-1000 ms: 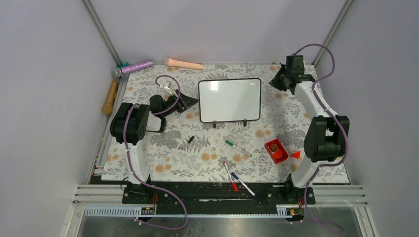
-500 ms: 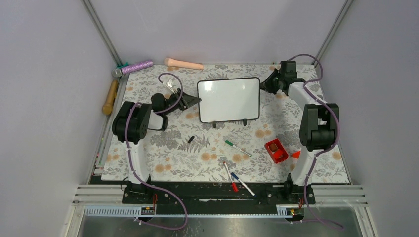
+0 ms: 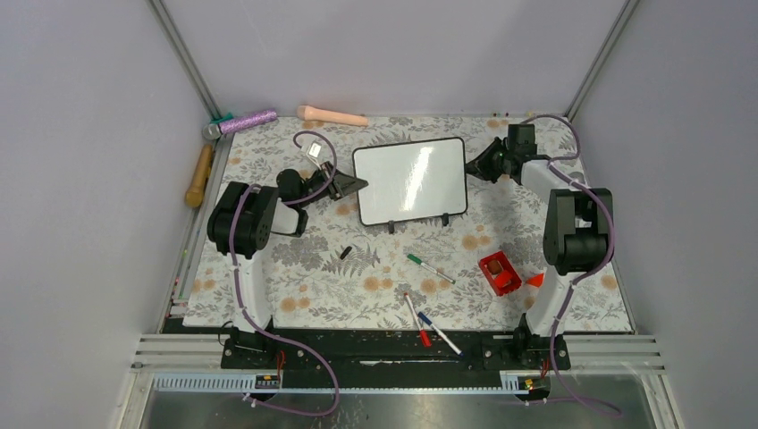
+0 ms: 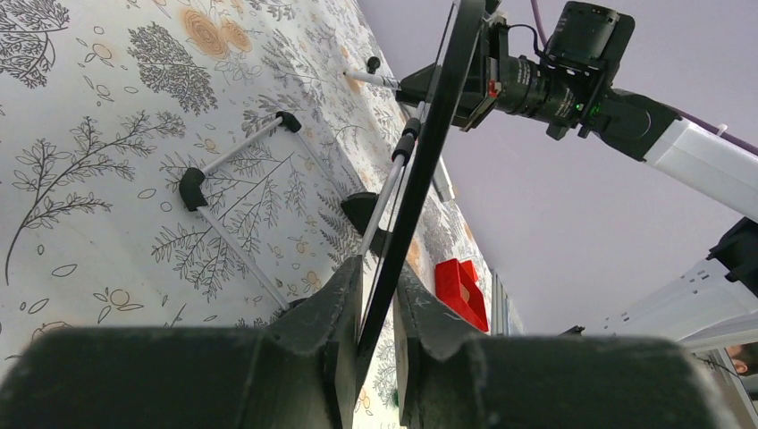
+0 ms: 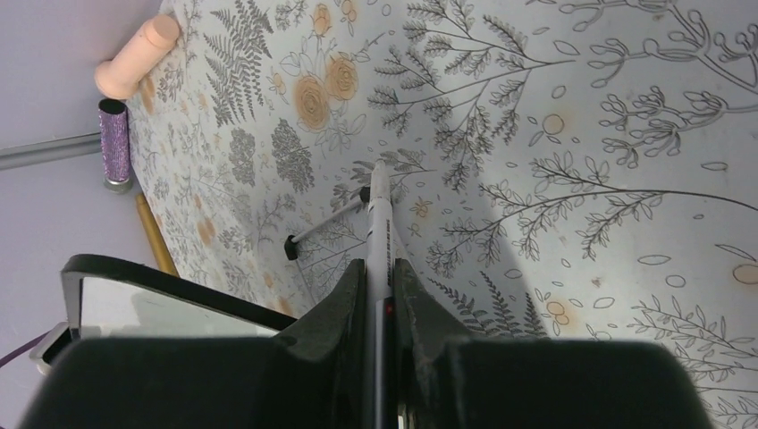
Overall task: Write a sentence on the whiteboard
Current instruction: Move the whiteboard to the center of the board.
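Upper centre of the top view: the small glossy black-framed whiteboard (image 3: 411,181), blank and clamped at its edge by the left gripper (image 4: 375,277), has tilted slightly, and the right gripper (image 5: 379,273), pinching a thin white marker (image 5: 380,214), has moved beside its right edge, seemingly ready to write.

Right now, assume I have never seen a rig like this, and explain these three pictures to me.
Two robot arms are bolted at the near edge of a table. The overhead picture looks down from behind them. The other two pictures come from a camera on each wrist. The left tool is clamped on the edge of the small glossy white whiteboard with a thin black frame, which has no writing on it yet. The right tool grips a white marker pen beside the board. On the flower-patterned tablecloth lie a green-tipped marker, two more loose markers and a small red box.
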`<state>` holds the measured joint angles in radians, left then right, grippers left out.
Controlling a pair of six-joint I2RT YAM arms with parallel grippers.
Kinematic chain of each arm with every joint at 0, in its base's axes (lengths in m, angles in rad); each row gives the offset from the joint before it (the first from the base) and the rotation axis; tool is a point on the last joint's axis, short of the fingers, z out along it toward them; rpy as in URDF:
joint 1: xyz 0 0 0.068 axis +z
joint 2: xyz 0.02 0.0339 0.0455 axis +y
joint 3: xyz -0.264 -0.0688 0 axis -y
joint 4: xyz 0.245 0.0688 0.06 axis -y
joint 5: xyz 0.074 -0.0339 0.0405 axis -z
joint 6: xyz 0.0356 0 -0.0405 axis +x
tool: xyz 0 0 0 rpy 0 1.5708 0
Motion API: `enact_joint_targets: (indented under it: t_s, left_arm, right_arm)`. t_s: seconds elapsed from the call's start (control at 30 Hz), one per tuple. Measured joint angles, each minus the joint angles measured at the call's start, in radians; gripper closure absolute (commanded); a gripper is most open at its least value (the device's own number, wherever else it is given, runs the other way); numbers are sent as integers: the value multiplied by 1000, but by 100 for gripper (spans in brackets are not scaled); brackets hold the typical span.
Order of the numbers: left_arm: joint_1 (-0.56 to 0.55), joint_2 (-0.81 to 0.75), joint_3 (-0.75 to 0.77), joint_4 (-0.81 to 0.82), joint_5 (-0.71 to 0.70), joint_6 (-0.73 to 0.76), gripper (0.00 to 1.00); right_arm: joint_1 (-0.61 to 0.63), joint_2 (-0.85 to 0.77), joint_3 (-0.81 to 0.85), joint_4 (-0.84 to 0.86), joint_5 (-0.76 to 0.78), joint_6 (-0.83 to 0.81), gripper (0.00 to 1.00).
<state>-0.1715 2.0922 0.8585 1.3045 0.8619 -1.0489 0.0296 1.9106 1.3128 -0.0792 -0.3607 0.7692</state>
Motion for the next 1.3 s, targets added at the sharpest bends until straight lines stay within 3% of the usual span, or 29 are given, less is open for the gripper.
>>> enact_joint_targets:
  t_s: [0.67,0.83,0.93,1.1,1.3]
  left_arm:
    - [-45,-34,-39,-24,32,103,98]
    - [-46,-36,-46,-23,49,108,94]
    - [-47,-36,-52,-17,59,107,88]
    - [-57,-36,-53,-26,63,105,59]
    - [-84,-42,-76,-53,65,99,50]
  right_arm:
    - [-22,-258,-330,158,19,44,100]
    - [-23,-327,-413,168,34,47,100]
    - [-23,-374,-446,166,47,47,100]
    - [-21,-434,-457,141,69,43,100]
    - [3,-450,-446,64,114,38,100]
